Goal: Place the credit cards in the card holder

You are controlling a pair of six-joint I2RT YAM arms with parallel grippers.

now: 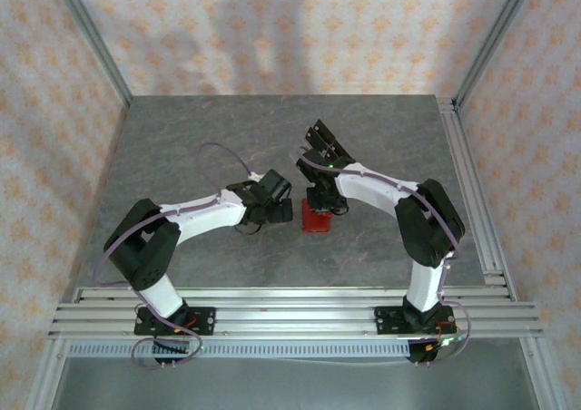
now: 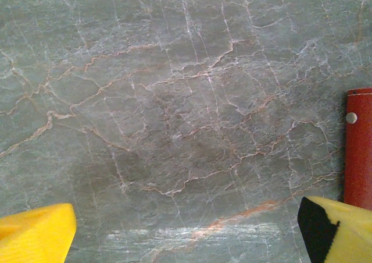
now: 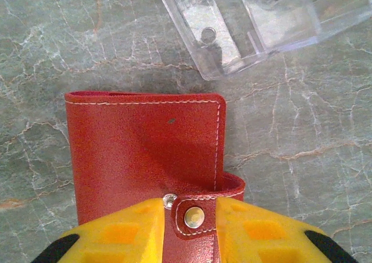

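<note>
**K:** Left arm (image 1: pixel 195 215) pose?

**M:** Base sits on the near rail (image 1: pixel 290 306). The elbow folds out to the left and the white forearm runs right toward table centre, wrist tipped down. The left gripper (image 1: pixel 270 200) hangs just left of the card holder (image 1: pixel 315 219).

**K:** Its pincer?

**M:** Spread wide. In the wrist view the two yellow fingertips (image 2: pixel 35 234) sit at opposite bottom corners, with bare marble table (image 2: pixel 174 100) between them. The holder's red edge, with a small metal stud, runs down the right margin just beside the fingertip on that side. Touching or not, can't tell.

**K:** Right arm (image 1: pixel 399 192)?

**M:** Roughly mirrored. The elbow is out to the right and the forearm reaches left and away, wrist pitched down. The right gripper (image 3: pixel 195 208) is directly over the holder.

**K:** Pinching it?

**M:** Can't tell. The jaws stand narrow, with one yellow pad (image 3: pixel 116 234) on each side of the holder's snap strap (image 3: pixel 195 234), right up against its edges. Whether they actually press it isn't visible.

**K:** Holder location?

**M:** Flat on the table near centre, between the two grippers. The cover looks folded shut, with its white stitching facing up. The strap comes round from the right edge. Its snap sits just beside a second stud (image 3: pixel 169 201) on the cover, not over it.

**K:** Anything else close?

**M:** A clear plastic stand (image 3: pixel 256 24) lies beyond the holder's far right corner, near it but apart.
</note>
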